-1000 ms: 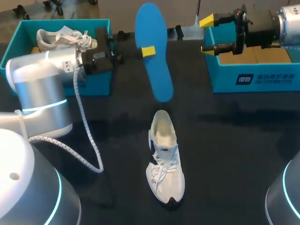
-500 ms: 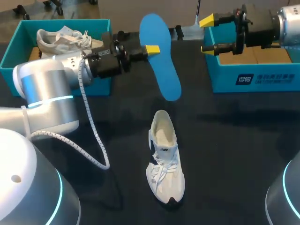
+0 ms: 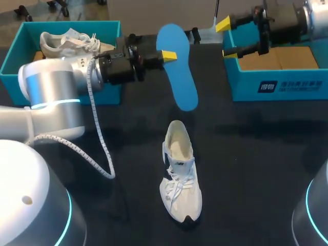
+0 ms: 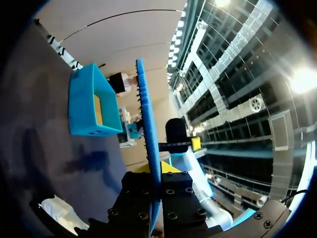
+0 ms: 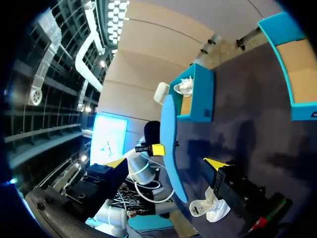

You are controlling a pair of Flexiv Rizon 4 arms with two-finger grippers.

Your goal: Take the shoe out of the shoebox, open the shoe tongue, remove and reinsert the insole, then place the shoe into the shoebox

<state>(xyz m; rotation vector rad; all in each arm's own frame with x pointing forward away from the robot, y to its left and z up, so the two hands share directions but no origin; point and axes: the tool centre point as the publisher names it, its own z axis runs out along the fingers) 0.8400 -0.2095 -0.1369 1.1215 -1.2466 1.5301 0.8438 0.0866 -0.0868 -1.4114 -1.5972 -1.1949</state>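
Blue flat oblong insole (image 3: 182,82) pinched in left claw (image 3: 168,55); right claw (image 3: 226,39) spread.

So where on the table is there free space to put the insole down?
The widest bare patch of table lies right of the white shoe, in front of the right shoebox. A narrower strip lies between the shoe and the cable. Near the left shoebox it is crowded by the left arm.

Table, black (image 3: 256,169). Bears: white shoe (image 3: 180,171), below the left gripper (image 3: 168,54) jaws; teal shoebox (image 3: 105,95), left of them; second shoebox (image 3: 277,84), beneath the right gripper (image 3: 226,39) jaws.
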